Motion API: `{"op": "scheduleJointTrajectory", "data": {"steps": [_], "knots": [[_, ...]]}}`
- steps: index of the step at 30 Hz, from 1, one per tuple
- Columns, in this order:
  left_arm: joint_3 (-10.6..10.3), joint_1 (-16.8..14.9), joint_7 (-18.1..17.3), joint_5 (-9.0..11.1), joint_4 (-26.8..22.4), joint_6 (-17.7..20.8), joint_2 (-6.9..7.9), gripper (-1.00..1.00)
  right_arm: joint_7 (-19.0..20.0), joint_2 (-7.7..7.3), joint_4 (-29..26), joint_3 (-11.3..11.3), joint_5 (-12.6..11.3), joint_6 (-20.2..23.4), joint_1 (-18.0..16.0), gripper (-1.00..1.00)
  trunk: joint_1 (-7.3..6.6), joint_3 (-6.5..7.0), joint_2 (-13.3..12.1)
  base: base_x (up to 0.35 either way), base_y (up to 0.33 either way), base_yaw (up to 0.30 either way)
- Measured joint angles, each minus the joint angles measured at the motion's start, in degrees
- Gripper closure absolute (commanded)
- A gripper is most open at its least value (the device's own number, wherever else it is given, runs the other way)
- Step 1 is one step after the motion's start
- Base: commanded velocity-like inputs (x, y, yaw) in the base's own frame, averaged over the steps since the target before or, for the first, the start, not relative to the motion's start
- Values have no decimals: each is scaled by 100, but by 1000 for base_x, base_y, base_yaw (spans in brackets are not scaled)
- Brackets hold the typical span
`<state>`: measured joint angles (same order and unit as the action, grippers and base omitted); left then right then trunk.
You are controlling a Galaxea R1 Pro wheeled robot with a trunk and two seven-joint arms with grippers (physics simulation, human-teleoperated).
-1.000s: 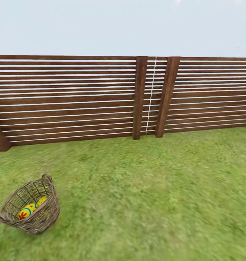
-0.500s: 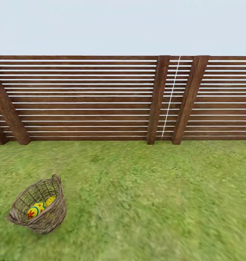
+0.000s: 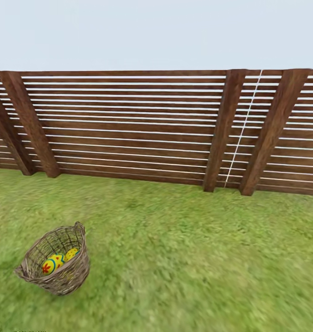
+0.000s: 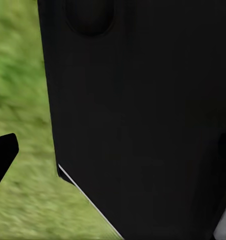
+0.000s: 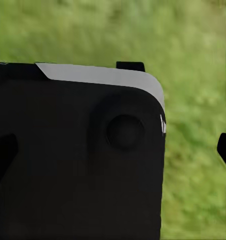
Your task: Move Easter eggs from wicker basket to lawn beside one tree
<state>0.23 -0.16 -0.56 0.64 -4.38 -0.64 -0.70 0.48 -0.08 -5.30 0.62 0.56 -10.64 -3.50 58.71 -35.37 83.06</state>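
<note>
A small round brown woven-twig basket is seen on the mottled green lawn, yellow patterned eggs lying inside. A brown slatted fence stands behind. Whether either gripper is parted or closed cannot be told.

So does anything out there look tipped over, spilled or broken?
Nothing stands out. The wicker basket sits on the lawn, leaning a little, with the Easter eggs inside it. The slatted fence behind looks whole.

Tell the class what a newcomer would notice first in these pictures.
First, the brown slatted fence spanning the head view under a pale sky. Next, the small wicker basket sitting on the lawn at lower left, with colourful eggs inside. Both wrist views show dark robot bodywork over blurred grass.
</note>
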Motion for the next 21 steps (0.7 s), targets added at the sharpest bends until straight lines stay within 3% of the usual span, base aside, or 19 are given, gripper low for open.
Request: {"op": "scheduleJointTrajectory", "data": {"steps": [13, 21], "knots": [[1, -2, 0, 0, 0, 0, 0, -100, 0, 0, 0, 1, 0, 0, 0, -100, 0, 0, 0, 239, -234, 295], [1, -2, 0, 0, -1, 0, 7, -100, 0, 0, 2, 4, 0, 1, 0, -100, 3, 0, 0, 31, -29, 296]]}}
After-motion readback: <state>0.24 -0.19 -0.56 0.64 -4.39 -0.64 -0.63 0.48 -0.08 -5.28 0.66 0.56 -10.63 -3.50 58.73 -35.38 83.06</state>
